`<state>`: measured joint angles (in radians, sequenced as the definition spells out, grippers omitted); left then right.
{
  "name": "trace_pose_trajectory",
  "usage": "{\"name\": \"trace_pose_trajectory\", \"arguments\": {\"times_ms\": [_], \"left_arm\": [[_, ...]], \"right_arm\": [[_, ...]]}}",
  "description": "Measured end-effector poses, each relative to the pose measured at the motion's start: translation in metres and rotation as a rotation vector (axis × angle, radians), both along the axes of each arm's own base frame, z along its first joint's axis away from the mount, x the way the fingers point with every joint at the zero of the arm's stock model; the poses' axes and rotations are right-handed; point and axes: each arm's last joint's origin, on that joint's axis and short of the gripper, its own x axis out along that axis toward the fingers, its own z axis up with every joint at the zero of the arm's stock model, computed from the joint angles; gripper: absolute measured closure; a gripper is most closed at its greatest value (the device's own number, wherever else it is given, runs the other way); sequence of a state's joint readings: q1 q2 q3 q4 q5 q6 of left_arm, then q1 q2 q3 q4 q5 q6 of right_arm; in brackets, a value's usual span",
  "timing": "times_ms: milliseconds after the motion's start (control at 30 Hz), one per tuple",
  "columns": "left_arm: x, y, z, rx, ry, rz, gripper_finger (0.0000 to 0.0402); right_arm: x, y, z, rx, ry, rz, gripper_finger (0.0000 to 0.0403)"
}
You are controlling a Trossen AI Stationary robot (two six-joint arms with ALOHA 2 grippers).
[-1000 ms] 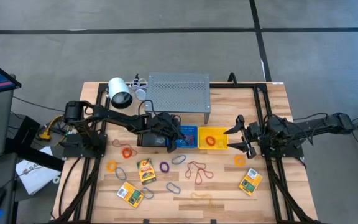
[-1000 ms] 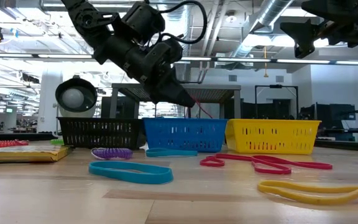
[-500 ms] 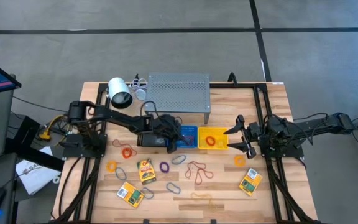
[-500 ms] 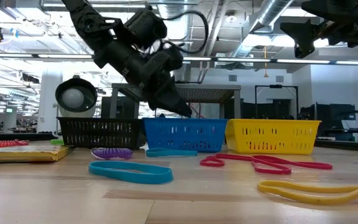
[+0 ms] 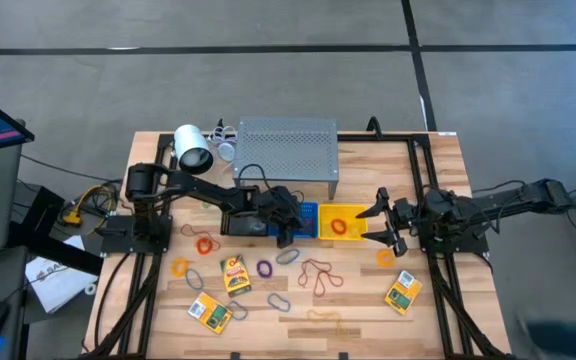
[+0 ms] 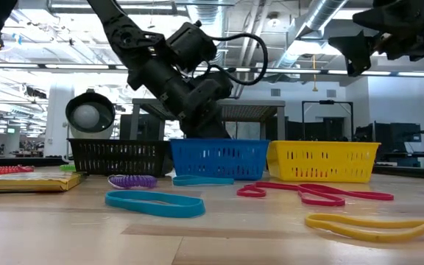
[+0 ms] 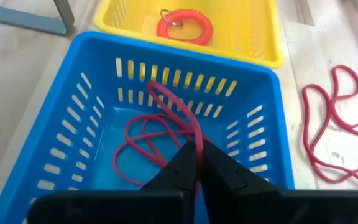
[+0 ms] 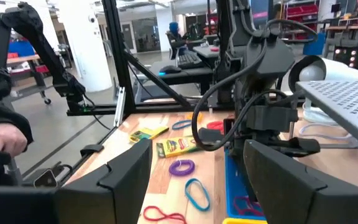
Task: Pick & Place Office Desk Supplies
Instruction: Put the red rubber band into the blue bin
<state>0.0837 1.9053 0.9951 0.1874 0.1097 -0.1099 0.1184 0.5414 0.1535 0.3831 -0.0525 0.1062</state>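
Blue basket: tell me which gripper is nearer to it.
Left. The left gripper is inside the blue basket, shut on a red band loop. The right gripper hangs open beyond the yellow basket's far side.

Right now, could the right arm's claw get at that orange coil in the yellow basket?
Probably yes: the right claw is open beside the yellow basket, and nothing covers the orange coil.

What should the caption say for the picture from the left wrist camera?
Left end effector, shut on a red band loop, lowers it into the blue basket beside the yellow basket.
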Motion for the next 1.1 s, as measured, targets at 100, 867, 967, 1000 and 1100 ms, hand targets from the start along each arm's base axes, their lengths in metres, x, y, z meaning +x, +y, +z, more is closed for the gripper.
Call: {"name": "trace_pose_trajectory", "arguments": {"times_ms": [100, 867, 967, 1000, 1100], "left_arm": [[0.000, 0.000, 0.000, 0.000, 0.000, -0.001, 0.0385], [-0.002, -0.001, 0.030, -0.031, -0.096, -0.047, 0.0232], [-0.006, -0.002, 0.042, -0.016, -0.116, -0.050, 0.0228], [-0.007, -0.003, 0.045, 0.004, -0.117, -0.048, 0.0228], [-0.012, -0.007, 0.047, 0.068, -0.074, -0.029, 0.0231]], "right_arm": [[0.002, 0.000, -0.001, -0.001, 0.006, 0.000, 0.0154], [0.008, 0.001, -0.003, -0.001, 0.007, 0.000, 0.0154], [0.008, 0.001, -0.003, -0.001, 0.006, 0.000, 0.0154], [0.008, 0.001, -0.003, -0.001, 0.006, 0.000, 0.0154], [0.008, 0.001, -0.003, -0.001, 0.007, -0.001, 0.0154]]}}
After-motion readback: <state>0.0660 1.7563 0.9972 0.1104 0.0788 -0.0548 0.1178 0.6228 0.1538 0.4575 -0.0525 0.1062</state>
